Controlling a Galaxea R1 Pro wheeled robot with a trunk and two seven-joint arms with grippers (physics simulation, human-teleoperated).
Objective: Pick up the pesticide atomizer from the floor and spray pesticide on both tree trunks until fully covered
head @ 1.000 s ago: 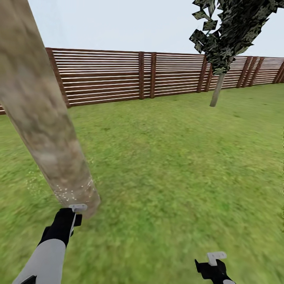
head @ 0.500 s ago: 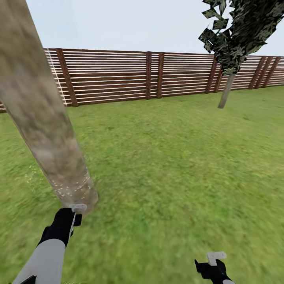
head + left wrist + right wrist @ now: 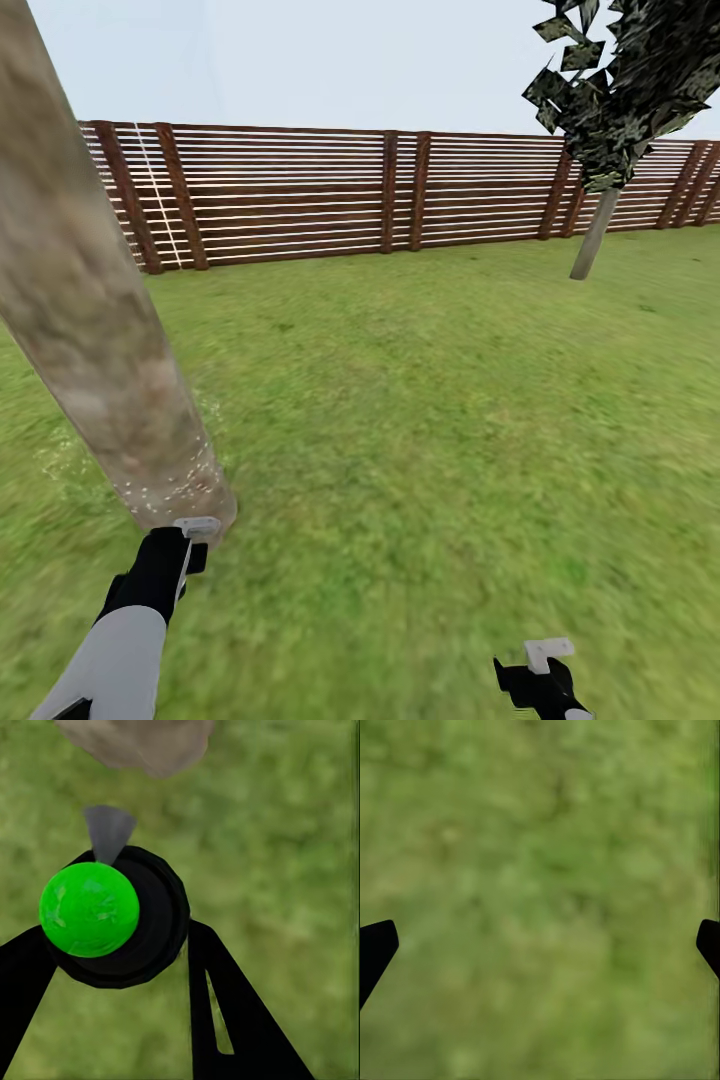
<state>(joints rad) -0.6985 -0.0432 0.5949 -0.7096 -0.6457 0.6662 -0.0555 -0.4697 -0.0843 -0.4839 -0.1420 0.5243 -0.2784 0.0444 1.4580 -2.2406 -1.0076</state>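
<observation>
Underfoot, green lawn, ringed beyond the near trunk by a reddish slatted fence. Nearest, thick mottled grey-beige trunk, speckled white low down. Farther past it, a second tree by the fence. Just before the trunk's foot, left gripper clenched around the green-and-black atomizer, grey nozzle toward the bark. Well aside from the trunk, right gripper spread wide, holding nothing, over grass.
</observation>
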